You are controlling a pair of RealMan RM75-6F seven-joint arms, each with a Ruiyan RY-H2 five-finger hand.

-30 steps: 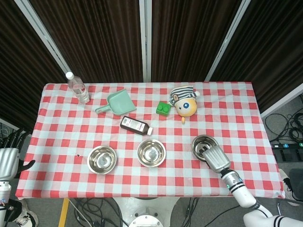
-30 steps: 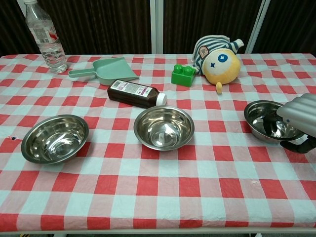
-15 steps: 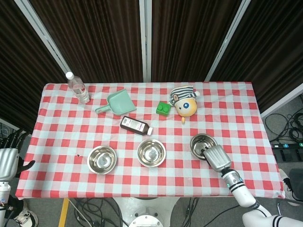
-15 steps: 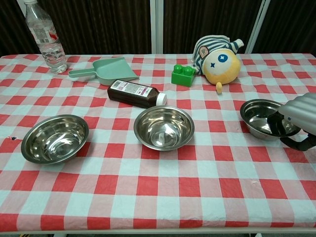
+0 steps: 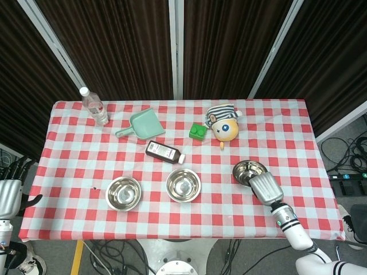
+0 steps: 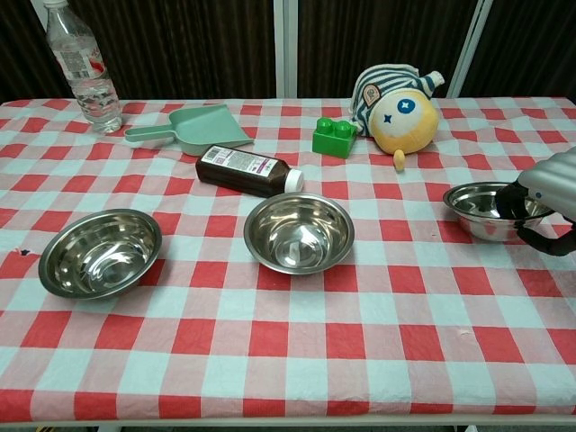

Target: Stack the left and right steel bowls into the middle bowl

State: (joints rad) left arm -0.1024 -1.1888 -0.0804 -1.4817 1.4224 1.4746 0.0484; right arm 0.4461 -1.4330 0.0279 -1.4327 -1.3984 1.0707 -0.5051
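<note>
Three steel bowls stand in a row near the table's front. The left bowl (image 5: 123, 193) (image 6: 99, 252) and the middle bowl (image 5: 183, 185) (image 6: 299, 232) sit empty on the checked cloth. My right hand (image 5: 264, 187) (image 6: 549, 202) grips the near right rim of the right bowl (image 5: 248, 171) (image 6: 481, 207), fingers hooked inside it and thumb outside. That bowl looks raised a little off the cloth. My left hand (image 5: 8, 192) hangs off the table's left edge with its fingers apart and holds nothing.
Behind the middle bowl lies a brown bottle (image 6: 247, 170) on its side. Further back are a green scoop (image 6: 193, 129), a green block (image 6: 334, 137), a plush toy (image 6: 400, 103) and a water bottle (image 6: 84, 67) at the far left.
My right hand has closed on the right bowl's rim and lifted it slightly, shifting it up and to the right. The other bowls and my left hand have not moved.
</note>
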